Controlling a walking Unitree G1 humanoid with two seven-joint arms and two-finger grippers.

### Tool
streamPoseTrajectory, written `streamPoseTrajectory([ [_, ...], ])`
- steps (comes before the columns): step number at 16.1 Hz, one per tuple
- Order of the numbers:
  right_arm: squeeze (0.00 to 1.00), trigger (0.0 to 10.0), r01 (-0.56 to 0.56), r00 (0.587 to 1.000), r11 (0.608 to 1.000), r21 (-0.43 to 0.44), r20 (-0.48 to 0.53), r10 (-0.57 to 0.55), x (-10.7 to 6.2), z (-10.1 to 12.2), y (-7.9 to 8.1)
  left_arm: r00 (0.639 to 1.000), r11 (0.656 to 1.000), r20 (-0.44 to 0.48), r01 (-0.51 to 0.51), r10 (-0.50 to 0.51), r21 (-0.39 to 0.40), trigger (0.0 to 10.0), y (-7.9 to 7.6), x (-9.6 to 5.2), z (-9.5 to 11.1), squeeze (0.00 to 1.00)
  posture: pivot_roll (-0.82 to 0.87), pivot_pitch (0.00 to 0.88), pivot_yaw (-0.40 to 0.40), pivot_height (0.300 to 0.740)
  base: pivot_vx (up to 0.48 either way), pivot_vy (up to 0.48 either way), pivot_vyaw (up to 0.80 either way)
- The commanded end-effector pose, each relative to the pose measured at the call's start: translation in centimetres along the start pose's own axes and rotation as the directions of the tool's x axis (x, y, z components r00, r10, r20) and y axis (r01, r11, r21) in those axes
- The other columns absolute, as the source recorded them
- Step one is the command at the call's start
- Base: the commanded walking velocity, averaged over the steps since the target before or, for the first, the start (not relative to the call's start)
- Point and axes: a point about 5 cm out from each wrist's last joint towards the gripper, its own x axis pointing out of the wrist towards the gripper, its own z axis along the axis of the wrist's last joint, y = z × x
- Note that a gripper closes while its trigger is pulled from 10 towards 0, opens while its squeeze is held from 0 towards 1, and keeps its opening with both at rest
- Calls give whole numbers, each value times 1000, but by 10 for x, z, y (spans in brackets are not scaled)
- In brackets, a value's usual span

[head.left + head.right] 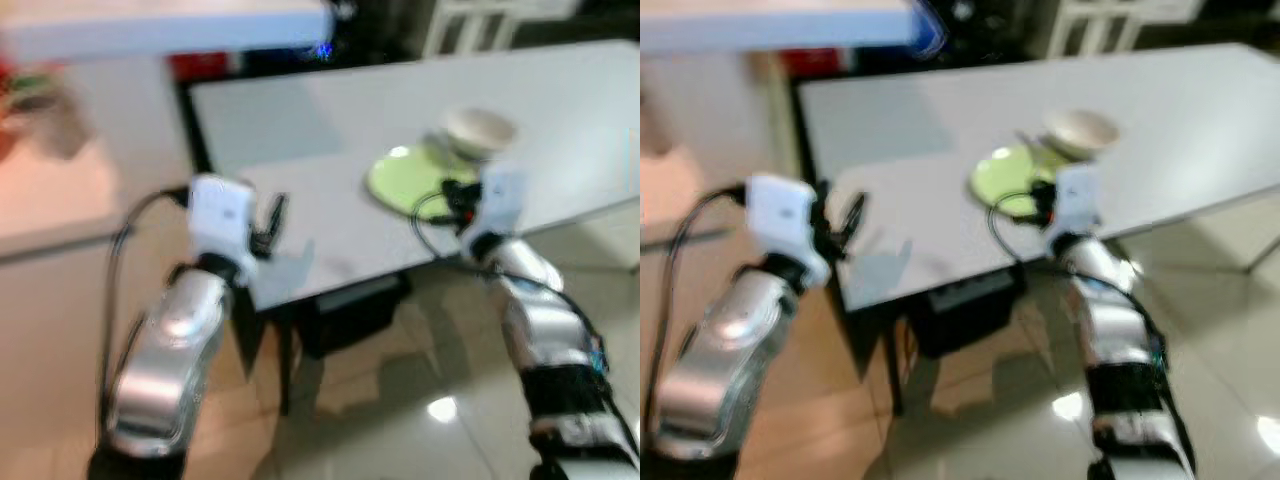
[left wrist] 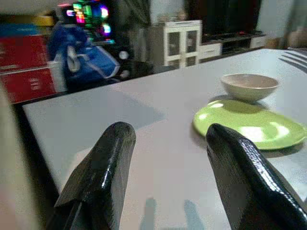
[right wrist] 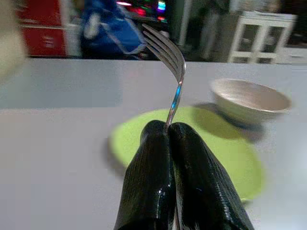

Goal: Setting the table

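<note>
Right gripper [image 3: 169,132] has its two black fingers pressed together on the handle of a silver fork [image 3: 169,57], which rises from between the fingertips with its tines curving up and away. Taking the lime-green plate [image 1: 412,180] as the landmark, this gripper hangs over the plate's near edge, on the side closest to the robot, with the fork's tines above the plate. The head views are blurred, so whether the fork touches the plate cannot be told.

The plate lies flat on the white table [image 1: 300,150], near the table's front edge. A small cream bowl [image 1: 478,128] sits just beyond the plate on its far right side, at the plate's rim; whether the two touch is not clear.

The left gripper [image 2: 168,143] is to the left of the plate and well apart from it, low over the table's near left corner. Its fingers are spread wide with nothing between them, and the plate and bowl can be seen past them.

Behind the table, farther from the robot than the plate, stand a white cabinet [image 2: 175,40], a blue bag [image 2: 84,57] and red boxes [image 2: 26,67].
</note>
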Motion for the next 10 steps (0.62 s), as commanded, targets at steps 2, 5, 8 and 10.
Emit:
streamPoseTrajectory([
  [2, 0, 10000, -39, 999, 999, 11, 4, 39, 3, 5, 10, 1000, 1000, -1, -23, 23, 11, 10000, 7, -2, -1, 0, 63, 10, -32, 740, 390, 0, 0],
  [5, 0, 10000, -92, 996, 996, -6, -9, 92, 3, 5, 16, 1000, 999, 2, -31, 31, 10, 10000, 8, -3, -2, 0, 66, 12, -38, 740, 387, 0, 0],
  [8, 0, 10000, -124, 992, 992, -7, -9, 124, 2, 5, 20, 999, 999, -3, -40, 40, 12, 10000, 10, -5, -3, 0, 70, 14, -42, 740, 390, 0, 0],
  [10, 0, 10000, -133, 991, 991, -4, -9, 133, 2, 4, 22, 999, 999, -4, -42, 42, 12, 10000, 11, -6, -3, 0, 73, 16, -43, 740, 390, 0, 0],
])
